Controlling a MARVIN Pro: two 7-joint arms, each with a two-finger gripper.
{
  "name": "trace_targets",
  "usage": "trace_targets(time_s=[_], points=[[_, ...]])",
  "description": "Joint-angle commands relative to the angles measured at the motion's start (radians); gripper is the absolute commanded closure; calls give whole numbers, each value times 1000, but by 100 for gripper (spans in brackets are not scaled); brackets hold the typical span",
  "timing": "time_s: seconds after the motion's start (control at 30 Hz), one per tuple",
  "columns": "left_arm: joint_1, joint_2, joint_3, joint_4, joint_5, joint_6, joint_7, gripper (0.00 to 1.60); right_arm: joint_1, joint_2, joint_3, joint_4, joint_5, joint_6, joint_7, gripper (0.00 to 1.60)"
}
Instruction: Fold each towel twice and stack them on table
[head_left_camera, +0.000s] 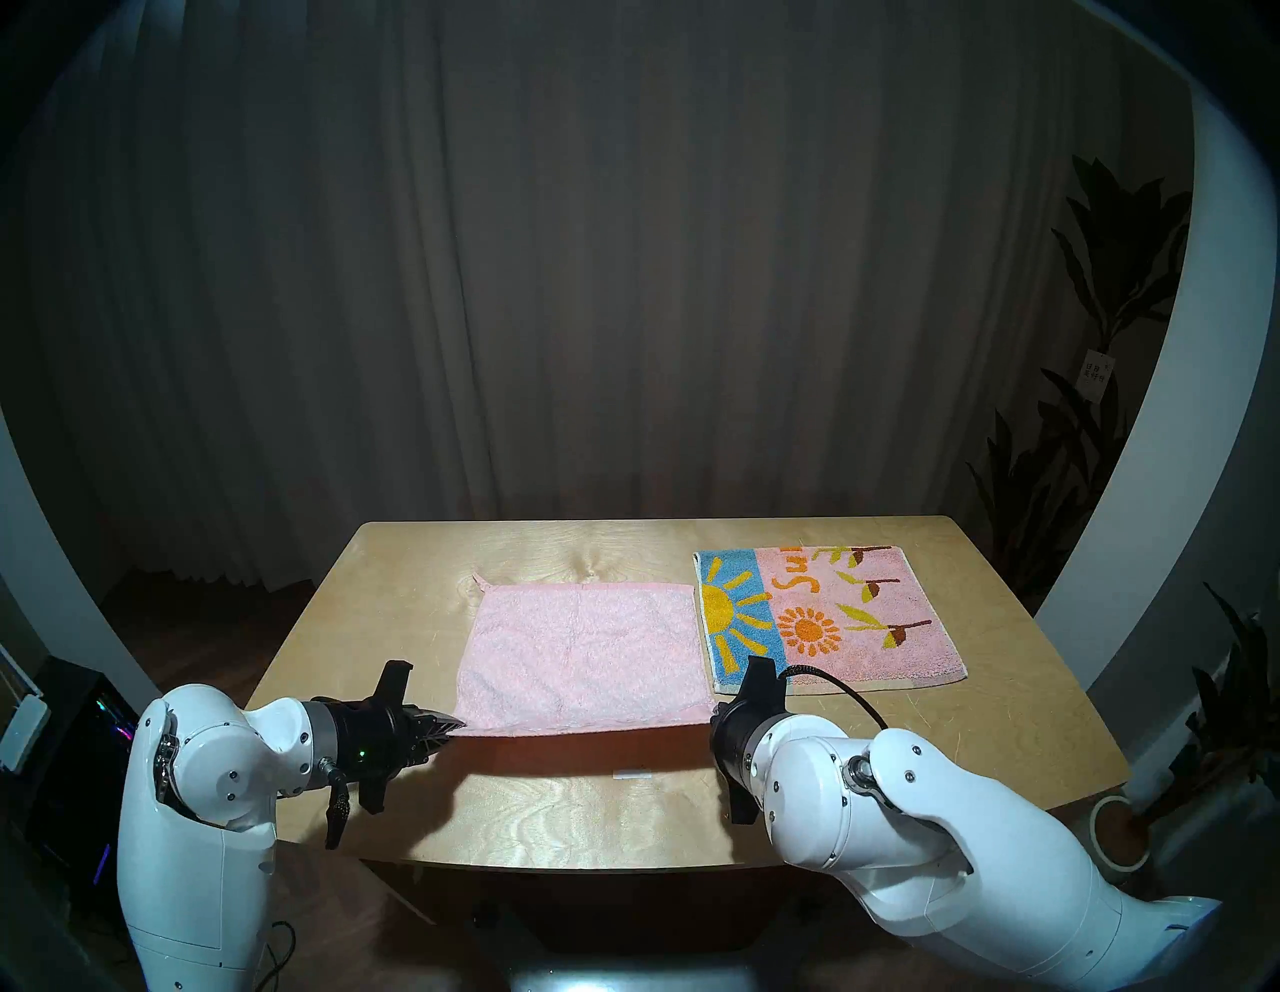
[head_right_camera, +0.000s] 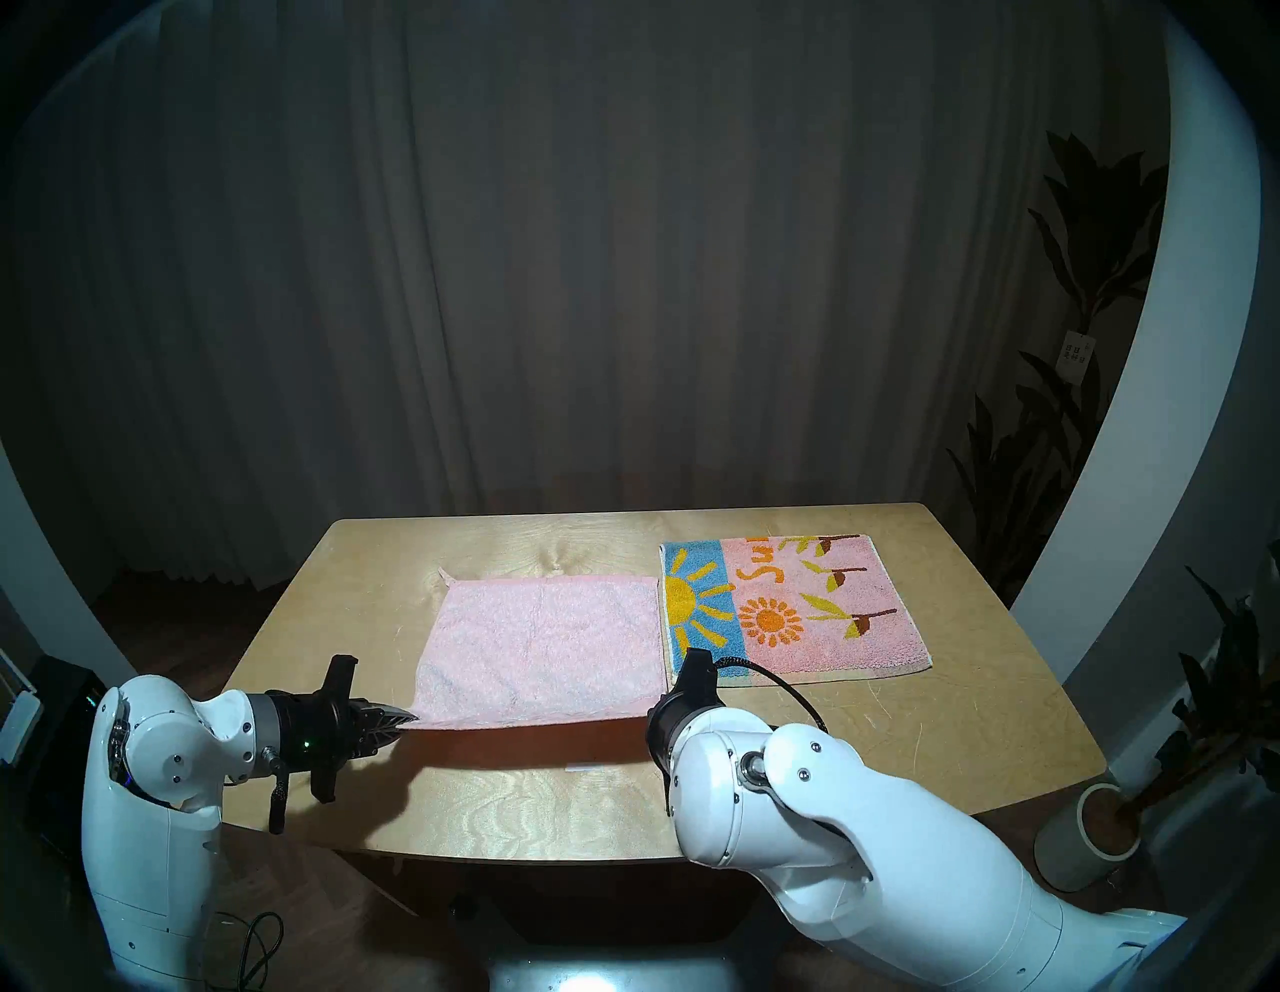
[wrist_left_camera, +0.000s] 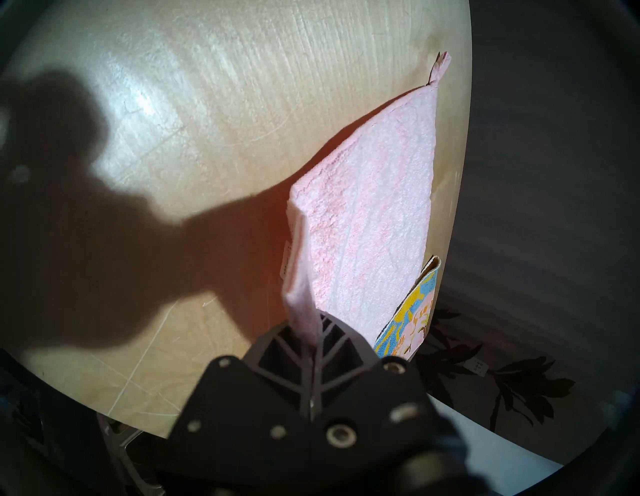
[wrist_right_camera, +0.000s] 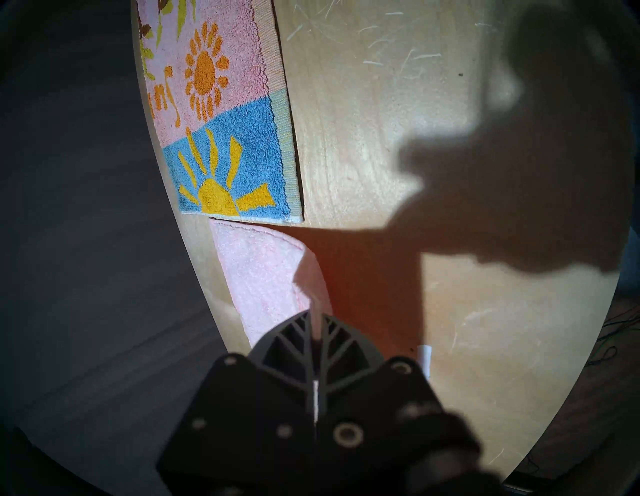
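Tools clamped shut: left tool (wrist_left_camera: 308, 324) and right tool (wrist_right_camera: 316, 320) each pinch a near corner of the pink towel (head_left_camera: 582, 648). Two towels on one table (head_left_camera: 1004, 734); the sun towel (head_left_camera: 831, 616) lies flat.

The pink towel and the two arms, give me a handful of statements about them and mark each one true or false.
1. Both grippers, the left gripper and the right gripper, are shut on the pink towel. True.
2. The pink towel lies flat all over. False: its near edge is lifted off the table.
3. The sun-patterned towel lies on the side of the robot's right arm. True.
4. The sun-patterned towel is stacked on the pink towel. False: they lie side by side.
5. The left fingers hold a far corner. False: a near corner.
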Motion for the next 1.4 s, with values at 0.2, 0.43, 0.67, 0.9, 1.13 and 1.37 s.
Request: trace_targets(time_s=[0.2,0.43,0.67,0.9,1.13,1.37], points=[[-66,97,23,-13,-98,-86,113,160,173,-8,-21,90,56,2,-101,160],[-170,132,40,61,-90,-103,105,160,231,9,-47,117,86,8,-109,160],[-238,157,77,123,-71,-130,101,160,285,-8,-63,164,121,-3,-94,160],[-300,177,116,157,-40,-160,59,160,329,-39,-64,226,150,-6,-52,160],[-369,186,174,206,6,-179,14,160,378,-73,-79,300,168,1,-36,160],[-430,201,232,282,78,-176,-33,160,425,-111,-94,390,176,6,-21,160]])
